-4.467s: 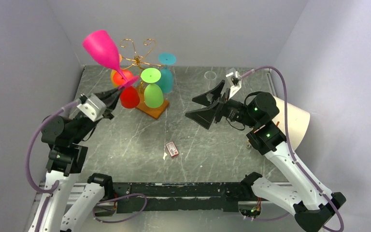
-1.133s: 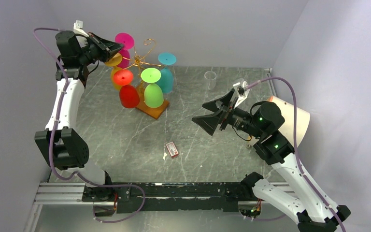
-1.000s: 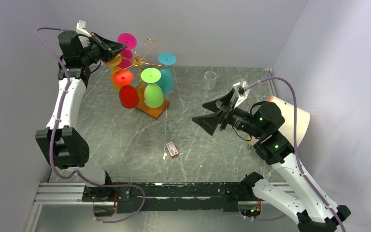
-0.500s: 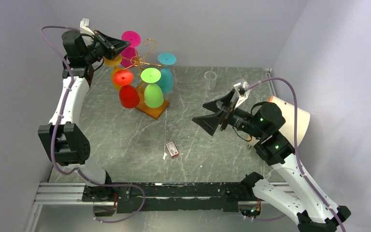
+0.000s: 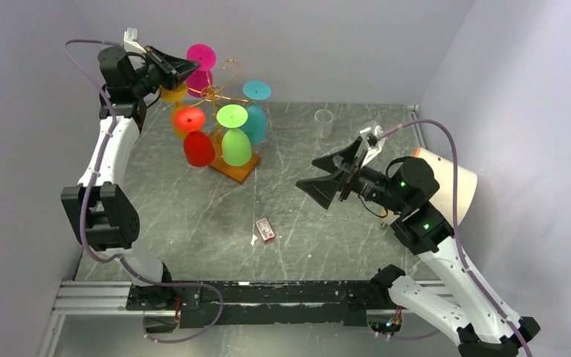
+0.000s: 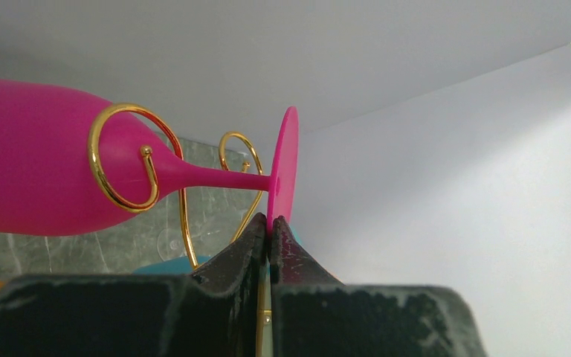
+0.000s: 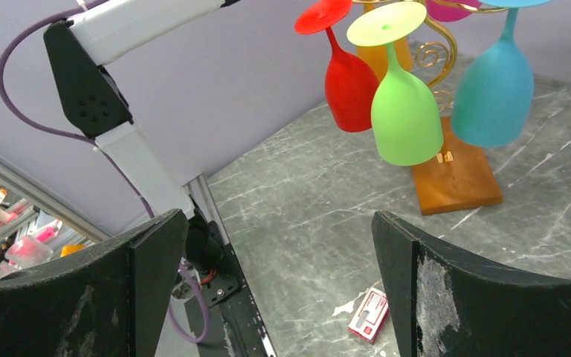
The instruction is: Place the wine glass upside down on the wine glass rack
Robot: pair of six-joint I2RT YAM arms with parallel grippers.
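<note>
Top external: walled marbled table (image 5: 193, 216); wine glass (image 5: 201, 57) in left hand (image 5: 188, 69), right hand (image 5: 318, 172) wide.

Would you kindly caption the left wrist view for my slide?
Left gripper pinches the pink wine glass by its foot beside the curls of the gold wine glass rack.

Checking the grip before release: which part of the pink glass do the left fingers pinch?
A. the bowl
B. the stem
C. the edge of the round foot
C: in the left wrist view the left fingers are closed on the rim of the round foot of the pink glass.
</note>
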